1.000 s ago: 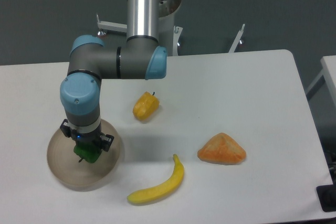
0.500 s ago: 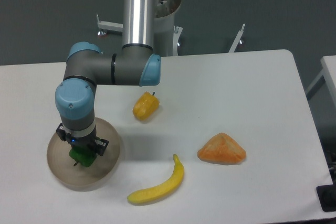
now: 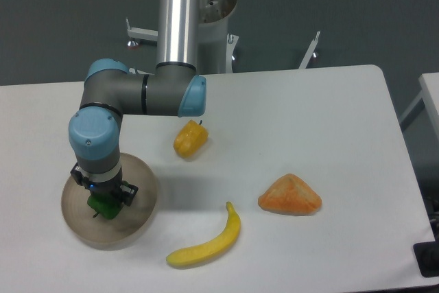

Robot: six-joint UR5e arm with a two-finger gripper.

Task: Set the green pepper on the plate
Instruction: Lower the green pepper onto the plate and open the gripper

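Holding the green pepper (image 3: pixel 103 204) from above, the gripper (image 3: pixel 104 200) sits low over the plate (image 3: pixel 140 214), its jaws closed on the pepper's sides, with only the lower green bulk showing beneath the wrist. The pepper is over the plate's middle, and whether its underside already touches the dish I cannot tell from this angle. It looks light and fairly stiff, a lobed, glossy body that a two-finger pinch can carry easily; the shine suggests a slippery skin, so squeezing across the widest part of the body, with the pads settled between lobes, seems safer than taking the short stem, which would likely swing or slip. It is probably not fragile, and a short drop onto the dish should do no harm, though its rounded shape could let it roll toward the low rim. Compared with a second ago, the arm has shifted left and slightly down, carrying the pepper from about the plate's centre a little toward its left. The yellow-orange pepper (image 3: pixel 190 139), the banana (image 3: pixel 208 242) and the orange wedge-shaped piece (image 3: pixel 289 195) lie where they lay on the table (image 3: pixel 322 121).
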